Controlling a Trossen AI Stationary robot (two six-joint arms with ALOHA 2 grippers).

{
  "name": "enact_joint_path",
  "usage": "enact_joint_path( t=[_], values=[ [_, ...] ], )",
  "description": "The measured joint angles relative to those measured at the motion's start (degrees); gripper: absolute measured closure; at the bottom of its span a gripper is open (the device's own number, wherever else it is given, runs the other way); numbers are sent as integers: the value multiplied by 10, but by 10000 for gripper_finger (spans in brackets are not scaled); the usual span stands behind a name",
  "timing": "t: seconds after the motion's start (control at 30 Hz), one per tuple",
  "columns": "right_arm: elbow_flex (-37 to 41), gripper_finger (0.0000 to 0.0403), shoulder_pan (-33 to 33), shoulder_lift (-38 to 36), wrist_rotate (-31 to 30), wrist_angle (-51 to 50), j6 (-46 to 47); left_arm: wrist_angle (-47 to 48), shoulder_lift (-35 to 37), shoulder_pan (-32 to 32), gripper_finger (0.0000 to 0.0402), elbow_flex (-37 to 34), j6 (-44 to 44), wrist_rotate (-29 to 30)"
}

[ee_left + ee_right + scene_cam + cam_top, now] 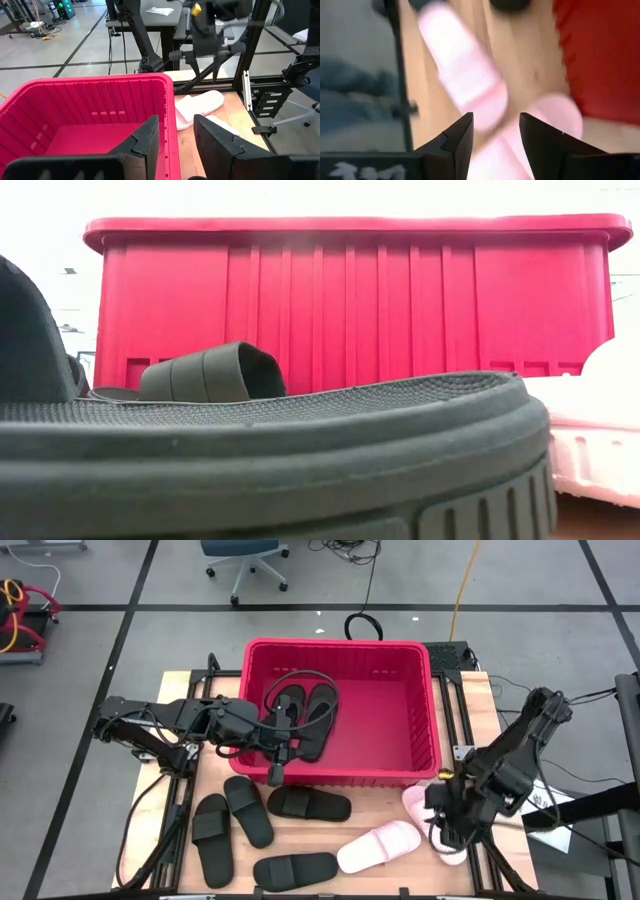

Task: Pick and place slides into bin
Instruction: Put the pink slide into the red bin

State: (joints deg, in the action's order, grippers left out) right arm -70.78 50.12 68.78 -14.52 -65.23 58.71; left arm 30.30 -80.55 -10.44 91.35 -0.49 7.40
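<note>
The red bin (400,755) stands at the table's middle, with two black slides (306,708) lying in its left part. My left gripper (278,762) is open and empty over the bin's near-left rim (169,100). Several black slides (248,812) lie flat on the table in front of the bin; one fills the low view (270,450). Two pale pink slides lie near right: one (378,846) in the open, one (418,802) under my right gripper (446,812). My right gripper (495,132) is open above the pink slides (465,75); its fingers touch nothing that I can see.
The bin's tall ribbed wall (350,300) stands behind the slides on the table. Dark frame rails (190,780) edge the table on both sides. A white paper (548,808) lies by the right arm. A cable (290,680) loops over the bin.
</note>
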Motion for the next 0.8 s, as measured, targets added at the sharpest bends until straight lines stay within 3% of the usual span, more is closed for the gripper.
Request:
enact_joint_path(
  t=[0.17,0.4,0.8],
  values=[
    [0,250,14,40,41,-51,-39,0,0,0,279,0,0,0],
    [0,250,13,54,43,-43,-41,0,0,0,279,0,0,0],
    [2,250,17,54,43,41,-102,0,0,0,279,0,0,0]
  ],
)
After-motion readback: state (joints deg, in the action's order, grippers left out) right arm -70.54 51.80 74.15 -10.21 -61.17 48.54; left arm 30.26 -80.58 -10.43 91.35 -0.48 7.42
